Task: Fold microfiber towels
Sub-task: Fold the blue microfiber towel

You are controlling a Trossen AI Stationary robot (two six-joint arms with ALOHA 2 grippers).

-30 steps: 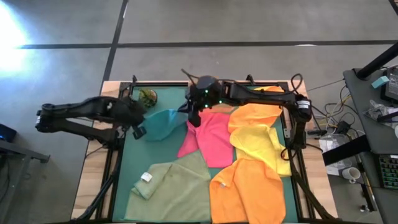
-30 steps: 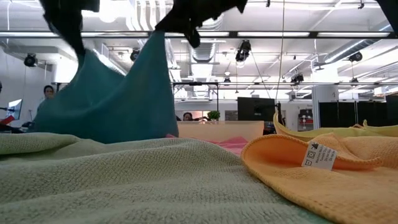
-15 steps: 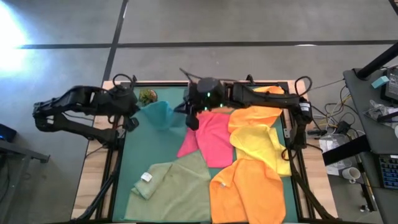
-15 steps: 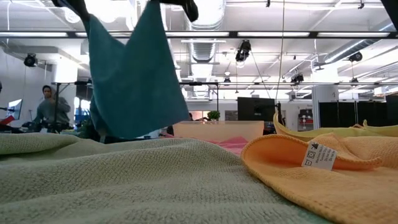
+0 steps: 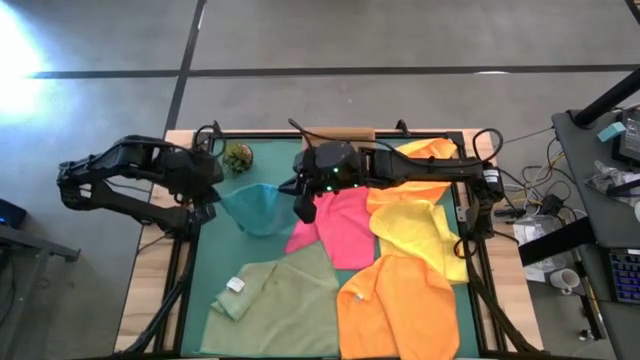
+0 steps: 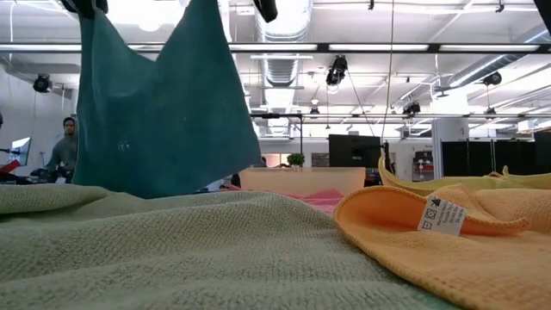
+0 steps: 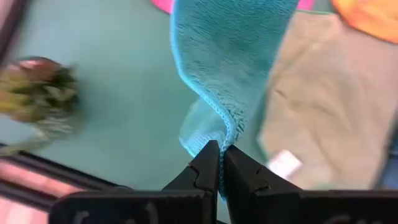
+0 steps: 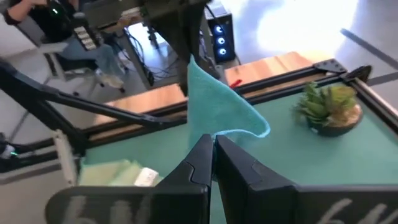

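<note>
high view hangs above, looking straight down on the whole green table mat [image 5: 262, 262], both arms and the grey floor beyond. low view sits at table height, very close behind the pale sage green towel [image 6: 172, 250], facing level across into the room. left wrist view looks down close past its own fingers; right wrist view looks across the mat. all four share the hanging teal microfiber towel [image 5: 258, 205]; both wrist views and the high view share the small green potted plant [image 8: 328, 106].

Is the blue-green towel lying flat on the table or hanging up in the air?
Hanging. The teal towel dangles between the left pincer and right pincer, each shut on a corner.
</note>
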